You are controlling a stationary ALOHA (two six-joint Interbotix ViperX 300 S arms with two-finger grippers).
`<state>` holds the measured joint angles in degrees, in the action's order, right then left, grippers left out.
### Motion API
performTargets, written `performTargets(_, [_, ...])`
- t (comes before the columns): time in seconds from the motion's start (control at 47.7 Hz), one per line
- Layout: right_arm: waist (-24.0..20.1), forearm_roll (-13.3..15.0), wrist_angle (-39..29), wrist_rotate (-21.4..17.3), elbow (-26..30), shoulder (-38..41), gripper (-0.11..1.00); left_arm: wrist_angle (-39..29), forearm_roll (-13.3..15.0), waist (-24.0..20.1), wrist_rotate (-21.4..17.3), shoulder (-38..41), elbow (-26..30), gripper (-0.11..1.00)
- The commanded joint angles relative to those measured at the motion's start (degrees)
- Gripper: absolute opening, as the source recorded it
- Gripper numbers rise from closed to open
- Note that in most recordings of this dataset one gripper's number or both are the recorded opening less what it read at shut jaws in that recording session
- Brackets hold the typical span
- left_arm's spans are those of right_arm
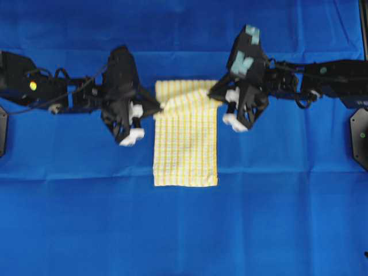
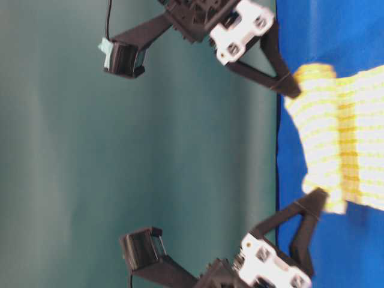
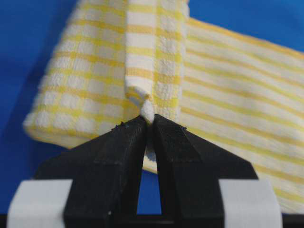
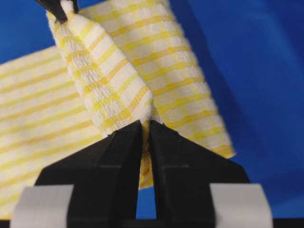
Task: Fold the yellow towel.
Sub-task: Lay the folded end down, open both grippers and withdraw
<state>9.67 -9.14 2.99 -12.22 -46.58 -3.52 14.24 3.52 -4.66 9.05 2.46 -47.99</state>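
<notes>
While pinched at both far corners, lies long and narrow across the middle of the blue sheet (image 1: pixel 184 230): the yellow towel (image 1: pixel 185 149), near end flat, far end lifted off the cloth and sagging between the two claws. Left claw (image 3: pixel 148 124) clamped tight on one raised corner, jaws almost meeting with only a thin wad of fabric between them. Right claw (image 4: pixel 145 124) likewise closed hard on the opposite corner, a ridge of checked cloth running from it toward the other pinch.

Looks light, thin and thoroughly limp: droops between the holds, bunches at each pinch, keeps no shape unsupported. Probably a little grippy in weave, so unlikely to slip from a firm hold, yet apt to wrinkle or twist if the two corners travel unevenly. Nothing fragile here.

Best taken right at the hemmed corners, as now, where the doubled edge gives the jaws something thicker to bite. Judged from the task, calls for carrying both corners together, level, toward the near end to land edge on edge.
</notes>
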Motion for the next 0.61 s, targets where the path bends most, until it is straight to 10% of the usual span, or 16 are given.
performTargets(0.0, [-2.20, -0.79, 0.53, -0.09, -0.18, -1.58, 0.05, 0.53, 0.09, 2.90, 1.14, -1.58, -0.09, 0.04])
performTargets(0.587, [-11.07, -2.64, 1.76, -0.09, -0.70, -1.67, 0.05, 0.53, 0.09, 13.18, 2.90, -0.70, 1.14, 0.04])
